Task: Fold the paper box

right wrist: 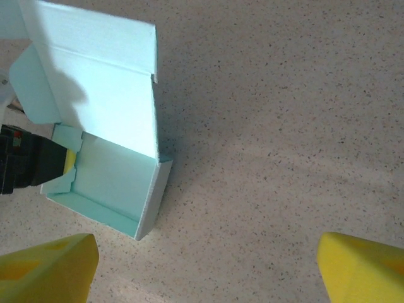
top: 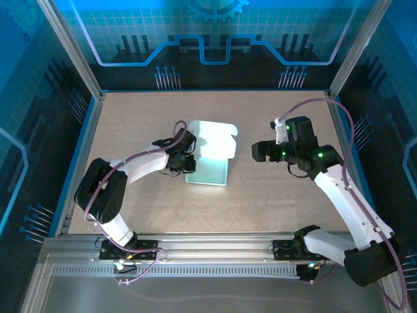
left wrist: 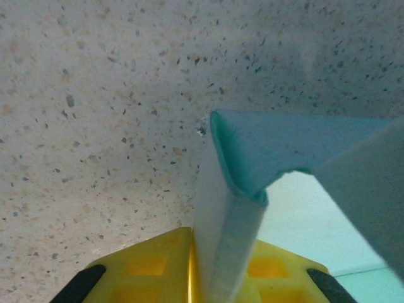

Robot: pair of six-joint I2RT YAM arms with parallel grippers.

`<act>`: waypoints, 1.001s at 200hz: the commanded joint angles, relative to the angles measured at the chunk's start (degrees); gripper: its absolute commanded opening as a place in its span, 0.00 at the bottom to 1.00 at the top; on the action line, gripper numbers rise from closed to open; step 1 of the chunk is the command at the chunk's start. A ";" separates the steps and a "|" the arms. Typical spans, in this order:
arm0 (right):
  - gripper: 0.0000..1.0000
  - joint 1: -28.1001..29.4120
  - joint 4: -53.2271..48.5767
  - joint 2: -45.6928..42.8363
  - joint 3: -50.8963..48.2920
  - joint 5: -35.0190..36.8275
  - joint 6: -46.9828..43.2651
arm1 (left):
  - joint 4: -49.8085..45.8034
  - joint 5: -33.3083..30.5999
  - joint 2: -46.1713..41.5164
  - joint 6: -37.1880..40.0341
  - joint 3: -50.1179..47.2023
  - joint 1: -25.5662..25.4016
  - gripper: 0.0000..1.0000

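The paper box (top: 212, 163) lies left of the table's middle as a pale blue shallow tray, its lid flap (top: 212, 138) raised on the far side. My left gripper (top: 187, 160) is at the tray's left wall. In the left wrist view that doubled wall (left wrist: 230, 214) stands upright between the yellow fingers (left wrist: 145, 268), which sit close on both sides of it. My right gripper (top: 257, 152) hovers to the right of the box, apart from it, open wide. In the right wrist view the box (right wrist: 113, 170) is at upper left and bare table lies between the fingertips (right wrist: 50, 268).
The speckled tabletop (top: 273, 202) is bounded by a blue raised border and metal frame posts. An aluminium rail (top: 215, 244) with both arm bases runs along the near edge. Bare surface lies to the right of and in front of the box.
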 commanded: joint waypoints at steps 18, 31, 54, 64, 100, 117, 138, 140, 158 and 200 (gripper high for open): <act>0.91 0.62 1.68 -0.48 1.03 0.95 0.01 | 2.00 2.66 -0.22 -3.38 -2.59 -0.46 0.44; 0.91 0.66 1.68 -0.13 1.43 0.94 0.02 | 2.63 3.05 -0.68 -3.82 -3.00 -0.40 0.49; 0.91 0.82 1.77 1.10 2.00 0.94 -0.08 | 3.96 4.08 -2.35 -4.21 -3.93 -0.41 0.58; 0.91 1.13 1.99 1.91 2.19 0.95 -0.12 | 4.21 4.24 -3.00 -4.10 -3.93 -0.46 0.62; 0.91 3.35 3.00 6.19 3.53 1.50 0.27 | 4.43 3.18 -4.55 -2.27 -3.11 0.00 0.73; 0.91 4.61 2.91 8.32 4.59 2.29 0.35 | 3.65 3.06 -2.96 -1.65 -2.88 0.64 0.70; 0.91 5.35 2.76 10.09 5.61 2.52 0.71 | 2.44 4.08 -1.19 -2.46 -2.42 0.71 0.66; 0.91 5.42 2.87 10.21 5.68 2.55 0.73 | 2.31 4.24 -1.09 -2.55 -2.32 0.73 0.65; 0.90 5.75 3.47 10.98 5.88 2.51 1.42 | 1.62 4.51 -0.15 -5.02 -1.84 0.29 0.55; 0.88 5.89 4.67 11.17 3.81 2.31 4.21 | 3.07 4.77 1.49 -6.65 -3.56 -0.71 0.38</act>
